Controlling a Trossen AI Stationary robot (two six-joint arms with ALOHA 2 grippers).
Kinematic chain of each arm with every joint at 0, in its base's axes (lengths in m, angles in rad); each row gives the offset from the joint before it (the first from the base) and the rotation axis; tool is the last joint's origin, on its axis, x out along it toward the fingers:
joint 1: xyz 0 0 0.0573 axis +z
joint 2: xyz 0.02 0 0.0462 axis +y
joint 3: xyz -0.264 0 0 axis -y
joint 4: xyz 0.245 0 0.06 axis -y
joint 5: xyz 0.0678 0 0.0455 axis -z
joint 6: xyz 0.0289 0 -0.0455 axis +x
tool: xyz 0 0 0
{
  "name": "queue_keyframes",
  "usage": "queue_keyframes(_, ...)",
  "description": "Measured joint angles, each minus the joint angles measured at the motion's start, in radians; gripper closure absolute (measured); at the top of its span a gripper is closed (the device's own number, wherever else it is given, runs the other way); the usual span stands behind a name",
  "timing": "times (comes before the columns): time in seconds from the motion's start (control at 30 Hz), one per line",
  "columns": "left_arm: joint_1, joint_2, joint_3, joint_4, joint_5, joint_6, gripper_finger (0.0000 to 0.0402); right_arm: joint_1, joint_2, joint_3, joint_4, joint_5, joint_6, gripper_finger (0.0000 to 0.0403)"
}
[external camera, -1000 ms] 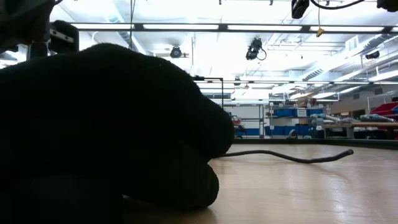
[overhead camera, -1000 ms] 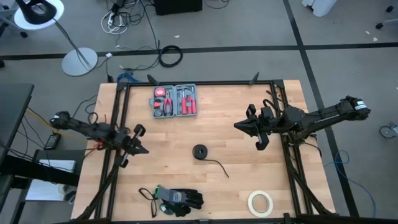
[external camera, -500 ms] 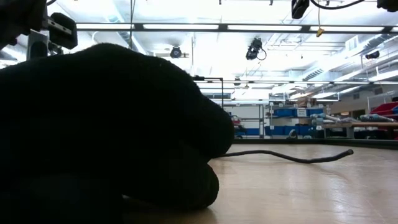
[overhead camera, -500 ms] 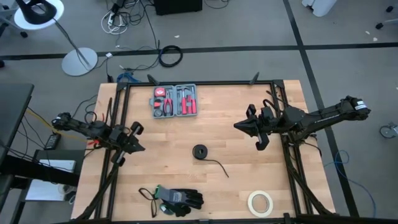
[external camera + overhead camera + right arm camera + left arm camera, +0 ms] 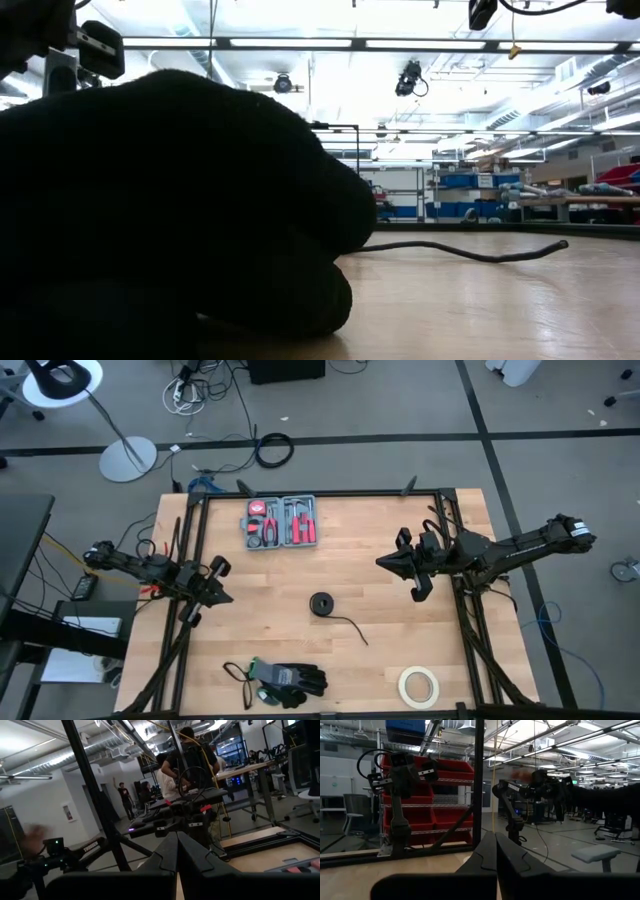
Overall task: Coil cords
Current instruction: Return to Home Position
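Note:
The thin black cord [image 5: 322, 604] lies on the wooden table as a small round coil, resting flat near the middle. Its loose tail [image 5: 352, 630] trails toward the near right; the low view shows that tail [image 5: 470, 252] lying on the wood. My left gripper [image 5: 232, 600] hovers at the table's left side, shut and empty, pointing toward the coil from well off. My right gripper [image 5: 380, 562] hangs above the right half, shut and empty, beyond the coil's far right. Both wrist views show fingers closed together [image 5: 495, 847] [image 5: 176, 845] with nothing between.
A grey tool case [image 5: 282, 522] lies at the far edge. Black gloves [image 5: 285, 680] sit at the near edge and fill the low view's left [image 5: 170, 200]. A tape roll [image 5: 420, 686] is near right. Black frame rails [image 5: 190, 550] line the sides. People [image 5: 175, 765] stand beyond the table.
My left gripper has risen a little, staying shut. The cord and my right gripper have kept still.

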Motion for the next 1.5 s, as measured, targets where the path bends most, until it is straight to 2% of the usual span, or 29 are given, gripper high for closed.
queue_keyframes(0.13, 0.0, 0.0, 0.0, 0.0, 0.0, 0.0, 0.0401, 0.0, -0.008, -0.001, -0.009, 0.0, 0.0, 0.0394)
queue_keyframes(0.37, 0.0, 0.0, 0.0, 0.0, 0.0, 0.0, 0.0401, -0.002, -0.106, -0.072, 0.015, 0.0, 0.0, 0.0394)
queue_keyframes(0.63, 0.0, 0.0, 0.0, 0.0, 0.0, 0.0, 0.0401, -0.002, -0.255, -0.341, 0.21, 0.0, 0.001, 0.0394)
queue_keyframes(0.8, 0.0, 0.0, 0.0, 0.0, 0.0, 0.0, 0.0401, -0.002, -0.353, -0.517, 0.215, 0.001, 0.0, 0.0394)
queue_keyframes(0.93, 0.0, 0.0, 0.0, -0.001, 0.0, 0.0, 0.0401, -0.003, -0.383, -0.513, 0.015, 0.0, 0.001, 0.0394)
queue_keyframes(1.1, 0.0, 0.0, 0.0, 0.006, 0.0, 0.0, 0.0401, -0.003, -0.414, -0.52, -0.067, 0.0, 0.0, 0.0395)
queue_keyframes(1.5, 0.0, 0.0, 0.0, 0.008, 0.0, 0.0, 0.0401, -0.004, -0.642, -0.521, -0.084, 0.0, 0.0, 0.0397)
